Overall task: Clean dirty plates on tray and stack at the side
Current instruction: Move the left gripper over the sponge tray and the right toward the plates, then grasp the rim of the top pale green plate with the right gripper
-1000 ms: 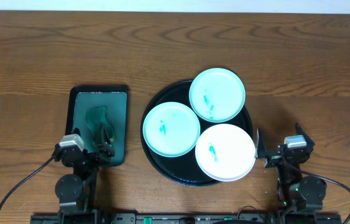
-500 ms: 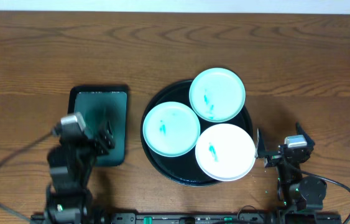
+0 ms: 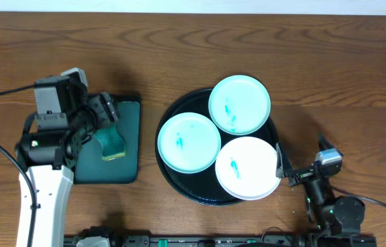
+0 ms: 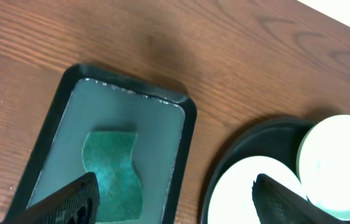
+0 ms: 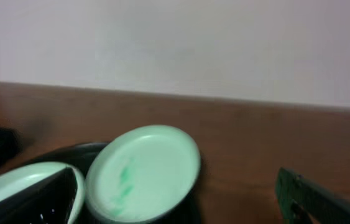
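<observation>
Jaws on the left gripper [image 4: 175, 199] are standing wide apart, nothing between them, its two dark fingers showing at the bottom corners of the left wrist view. This gripper is hovering over the small dark green tray [image 3: 127, 165], well above the teal sponge [image 3: 112, 140], which is lying flat inside that tray, toward its right half. Neither fingertip is touching the sponge.

Jaws on the right gripper [image 3: 282, 168] are also spread wide and holding nothing. It is at the right edge of the white plate [image 3: 248, 167], though its height there and any contact with the rim are not clear.

All three dirty plates are resting on the black tray [image 3: 179, 182] in a tight cluster, edges meeting. One mint-green plate [image 3: 189, 143] is lying on the tray's left half. The other mint-green plate [image 3: 240, 104] is hanging over the far right rim (it is the one filling the middle of the right wrist view). The white plate is overhanging the near right rim. Each is carrying a small teal-blue smear near its centre.

Both trays are sitting side by side, apart, on the brown wood-grain table [image 3: 179, 41].
</observation>
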`<state>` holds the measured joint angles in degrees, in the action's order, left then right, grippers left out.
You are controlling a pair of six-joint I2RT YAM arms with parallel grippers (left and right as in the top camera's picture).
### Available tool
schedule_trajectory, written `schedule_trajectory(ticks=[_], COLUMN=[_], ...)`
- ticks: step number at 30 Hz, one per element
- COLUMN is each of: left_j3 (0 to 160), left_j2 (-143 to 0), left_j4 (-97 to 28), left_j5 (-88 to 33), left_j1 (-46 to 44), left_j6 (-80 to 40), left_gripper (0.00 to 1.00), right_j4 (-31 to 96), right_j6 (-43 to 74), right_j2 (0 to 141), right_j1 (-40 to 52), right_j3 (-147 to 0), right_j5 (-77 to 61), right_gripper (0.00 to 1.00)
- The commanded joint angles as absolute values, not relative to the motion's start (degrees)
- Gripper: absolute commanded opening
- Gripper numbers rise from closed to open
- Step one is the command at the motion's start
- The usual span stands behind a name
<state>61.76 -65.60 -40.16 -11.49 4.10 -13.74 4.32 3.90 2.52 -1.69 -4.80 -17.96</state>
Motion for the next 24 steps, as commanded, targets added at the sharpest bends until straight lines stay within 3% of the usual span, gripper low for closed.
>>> schedule_trajectory(ticks=[1, 9, 17, 24], left_j3=[63.2, 63.2, 63.2, 63.2], left_j2=[-65.8, -65.8, -65.9, -66.2], left_j4=[-40.9, -41.1, -41.6, -44.8], left_j5=[-11.8, -12.1, -12.1, -12.0], left_j1=[4.4, 4.4, 4.4, 4.4], left_j6=[-14.1, -14.1, -14.3, -14.3], left_gripper=[0.8, 0.8, 0.8, 0.8], right_j4=[11.0, 30.5, 65.3, 84.3], right_j6=[5.8, -2.8, -2.9, -7.3], right_j2=[8.6, 37.6, 73.9, 96.7], right_j1=[-1.1, -1.1, 0.8, 9.0], right_j3=[-16.3, -49.1, -82.0, -92.9], right_j5=[-21.5, -26.3, -32.0, -31.8], right_gripper=[0.99, 0.99, 0.99, 0.99])
